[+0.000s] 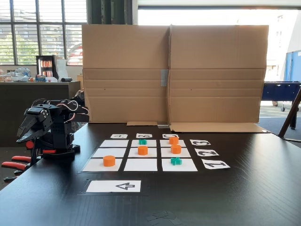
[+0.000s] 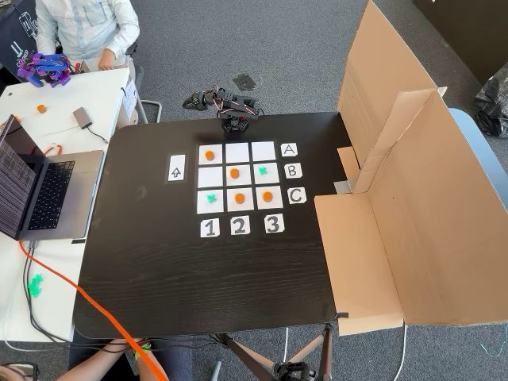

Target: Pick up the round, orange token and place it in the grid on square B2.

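Note:
The grid of nine white squares lies mid-table. A round, orange token sits on square B2, the centre one. Other orange tokens rest on the front-left square, the middle-right square and the back-right square. Green cross tokens occupy two more squares. My gripper is folded down with the arm at the table's edge, well clear of the grid. Its fingers appear shut with nothing between them.
A tall cardboard wall stands along one table side. A white arrow card and number and letter cards border the grid. Red-handled clamps hold the arm's base. A laptop sits on the neighbouring desk.

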